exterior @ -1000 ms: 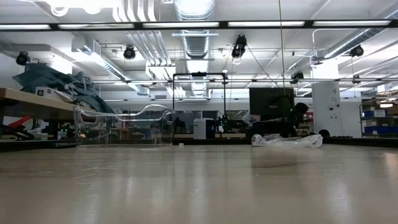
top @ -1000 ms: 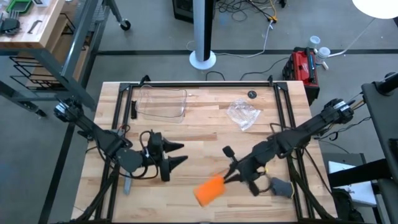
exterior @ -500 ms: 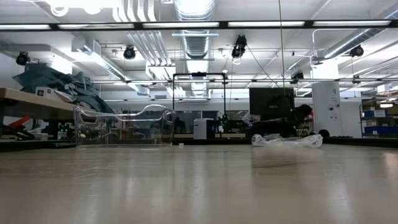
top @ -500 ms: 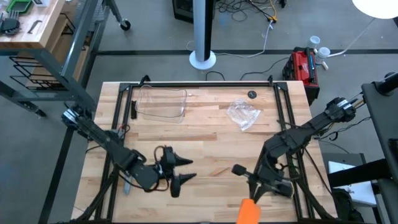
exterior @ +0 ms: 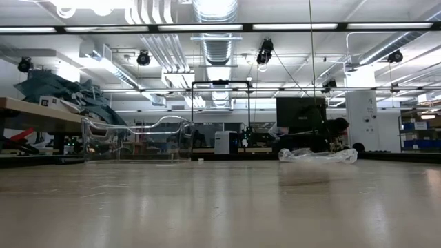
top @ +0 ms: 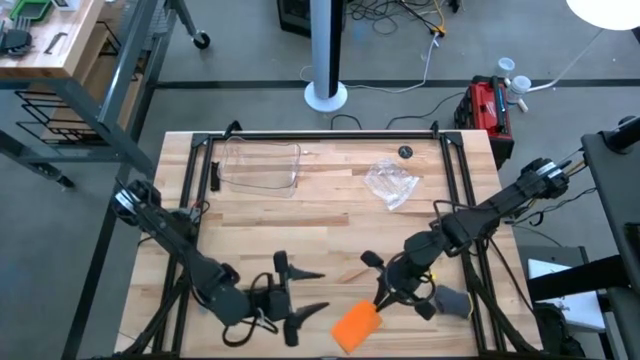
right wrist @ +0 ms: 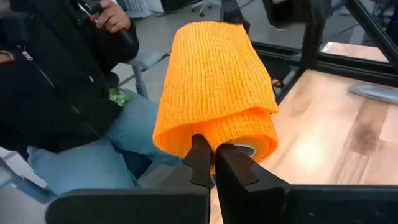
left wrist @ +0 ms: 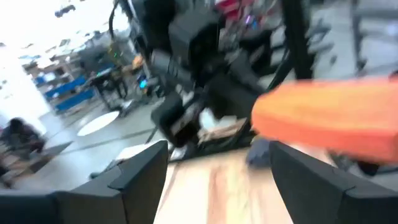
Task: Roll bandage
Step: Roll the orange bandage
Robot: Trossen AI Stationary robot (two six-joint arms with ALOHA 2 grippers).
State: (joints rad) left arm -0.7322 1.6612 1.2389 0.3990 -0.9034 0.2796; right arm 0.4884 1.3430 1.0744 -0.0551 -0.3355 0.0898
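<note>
— Right end effector is pinching the bandage, fingers closed down on the edge of the roll, near the desk's front edge, right of centre. Half a second ago I was holding it out past that front edge; now I am bringing it back over the wood.

— And the left one?

— Left end effector is spreading wide with nothing in it, just left of the bandage. It is sitting closer to the front edge than a second ago, so I am judging that I am lining it up to help with the rolling.

— How far rolled is it?

— In the right wrist view the bandage is looking mostly wound, one loose flap lying over the top. Any tail beneath is hidden. The left wrist view is too smeared to read, and the low view is missing both arms entirely. A seated person is showing beyond the desk.
</note>
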